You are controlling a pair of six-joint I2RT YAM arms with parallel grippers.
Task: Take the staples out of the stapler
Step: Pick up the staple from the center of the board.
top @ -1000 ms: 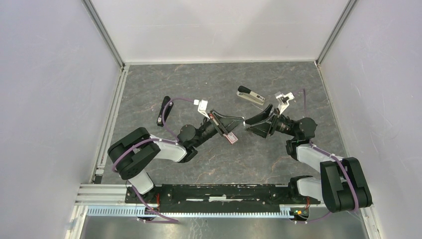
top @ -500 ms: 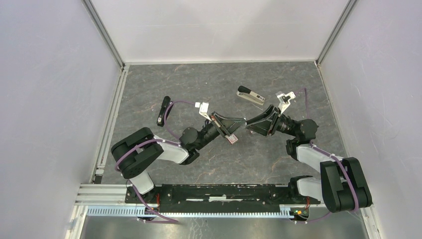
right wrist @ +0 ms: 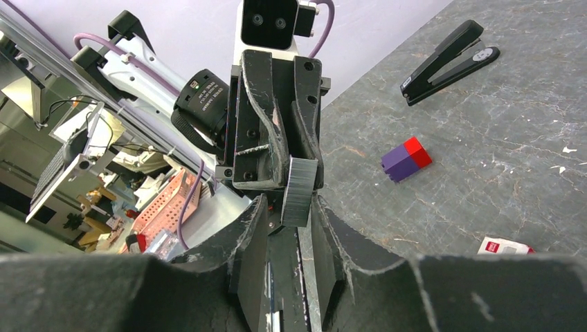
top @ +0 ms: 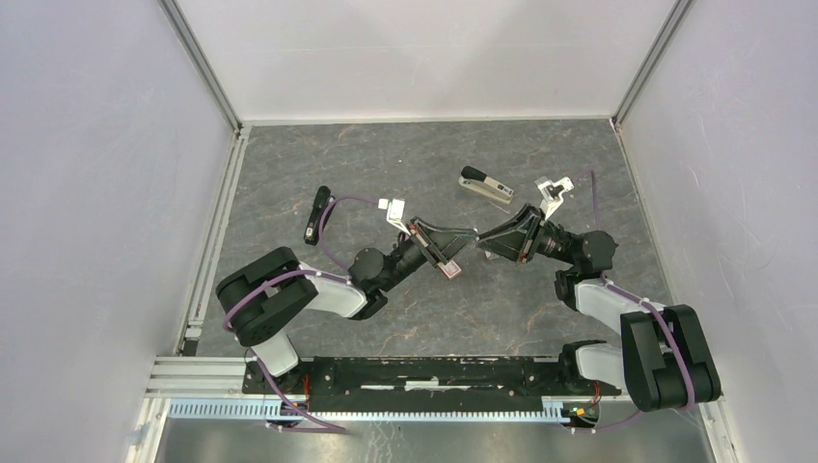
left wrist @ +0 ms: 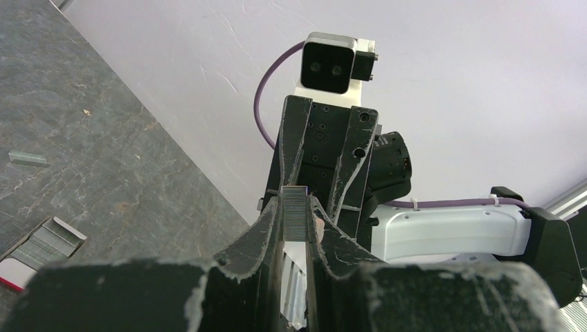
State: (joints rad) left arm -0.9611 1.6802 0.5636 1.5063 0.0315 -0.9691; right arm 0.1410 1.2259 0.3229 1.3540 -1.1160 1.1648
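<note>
I am holding a strip of staples (left wrist: 295, 213) up in the air over the middle of the table (top: 405, 164). My left gripper (top: 472, 233) has its two fingers pressed on the sides of the strip and pinches it. My right gripper (top: 484, 242) comes from the other way, tip to tip with the left one, and has a finger on each side of the same strip. It is not squeezing yet. The stapler (top: 485, 185) lies flat on the table farther back, close to my right gripper, and nothing touches it. I think the staples are out and I am passing them from one gripper to the other. Next, my right fingers should squeeze tight before my left fingers let go. If I go too fast, the strip could fall or snap.
</note>
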